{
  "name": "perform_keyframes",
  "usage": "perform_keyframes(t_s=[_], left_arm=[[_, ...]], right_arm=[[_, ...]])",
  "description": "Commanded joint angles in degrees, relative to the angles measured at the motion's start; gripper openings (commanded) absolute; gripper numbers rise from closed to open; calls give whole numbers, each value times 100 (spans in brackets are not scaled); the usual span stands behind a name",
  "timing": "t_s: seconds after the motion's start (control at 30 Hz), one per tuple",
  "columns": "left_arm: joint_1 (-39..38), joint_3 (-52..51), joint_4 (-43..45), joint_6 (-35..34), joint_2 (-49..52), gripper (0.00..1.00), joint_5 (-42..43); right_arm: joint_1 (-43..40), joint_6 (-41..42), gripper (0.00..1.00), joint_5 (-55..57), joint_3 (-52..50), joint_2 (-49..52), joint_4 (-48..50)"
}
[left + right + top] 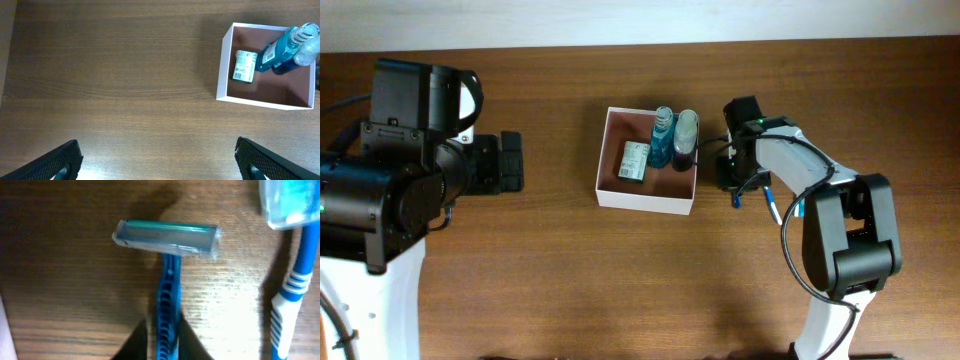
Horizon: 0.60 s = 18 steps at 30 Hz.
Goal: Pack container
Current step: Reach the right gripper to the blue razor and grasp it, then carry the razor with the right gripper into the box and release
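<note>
The container (646, 199) is a square white box with a pinkish-brown inside at the table's middle; it also shows in the left wrist view (223, 70). It holds a green-white carton (635, 161), a blue bottle (662, 140) and a dark bottle with a grey cap (686, 138). My right gripper (162, 330) is just right of the box and is shut on the blue handle of a razor (166, 237), whose head points away from the fingers. My left gripper (160, 165) is open and empty over bare wood, left of the box.
A blue-and-white toothbrush (287, 285) with a clear cap on its head lies on the wood right beside the razor; it also shows in the overhead view (773, 208). The table's far edge meets a pale wall at the top.
</note>
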Motion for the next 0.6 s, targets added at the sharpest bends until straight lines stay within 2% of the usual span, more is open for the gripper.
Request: perform_keyframes(t_s=[0.0, 0.23, 0.37, 0.43, 0.57], left_arm=[[24, -11, -2, 76, -92, 99, -61], [24, -11, -2, 76, -92, 99, -61], [24, -11, -2, 76, -92, 100, -61], [24, -11, -2, 76, -92, 99, -61], [24, -11, -2, 76, -92, 99, -61]], right_arm=[[15, 72, 4, 184, 55, 74, -129], [28, 72, 4, 179, 55, -837, -492], [59, 72, 4, -105, 55, -1880, -737], [162, 22, 4, -693, 55, -2621, -809], [614, -809, 4, -1355, 55, -3486, -638]])
